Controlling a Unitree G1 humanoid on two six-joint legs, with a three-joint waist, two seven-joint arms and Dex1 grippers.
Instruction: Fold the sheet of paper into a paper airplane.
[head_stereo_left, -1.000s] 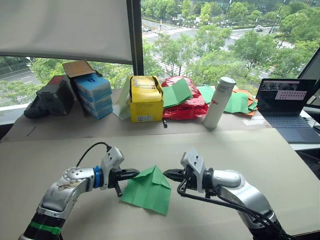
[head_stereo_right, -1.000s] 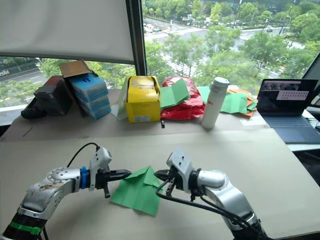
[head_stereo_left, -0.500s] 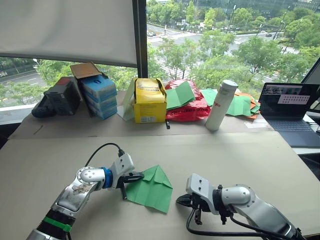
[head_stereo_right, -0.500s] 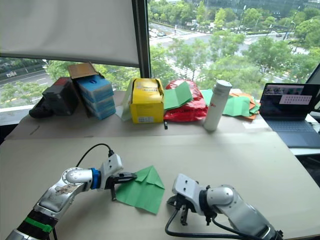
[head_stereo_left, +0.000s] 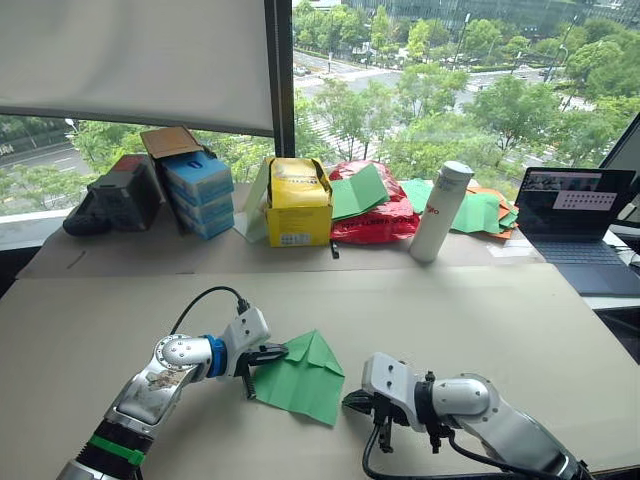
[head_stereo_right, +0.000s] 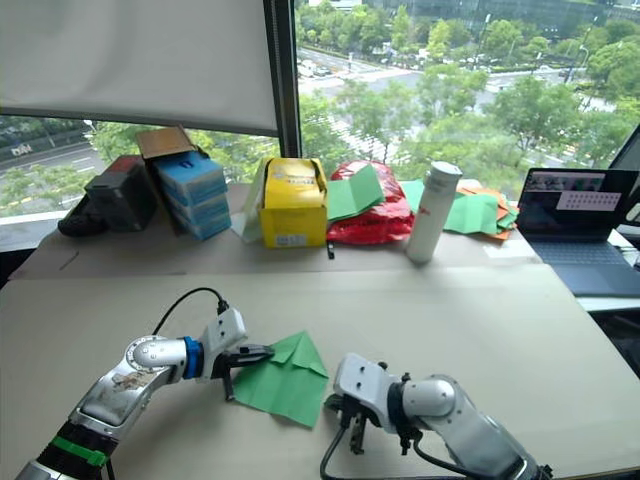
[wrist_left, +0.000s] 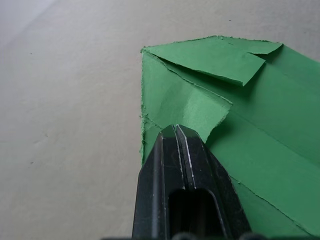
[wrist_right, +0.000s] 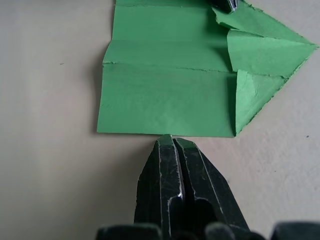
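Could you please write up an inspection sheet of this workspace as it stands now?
Surface: beige table, bare around the work.
Job's things: sheet of paper lies flat, two corners folded into a point, not yet a plane.
Clutter: yellow box, red plastic bag, white bottle, blue boxes, loose green and orange sheets, laptop along the far edge.
Grippers: left gripper shut, tips resting on the paper's edge; right gripper shut, just short of the paper.
Cables: black cable looping over left wrist.
Surroundings: window, trees and road outside.
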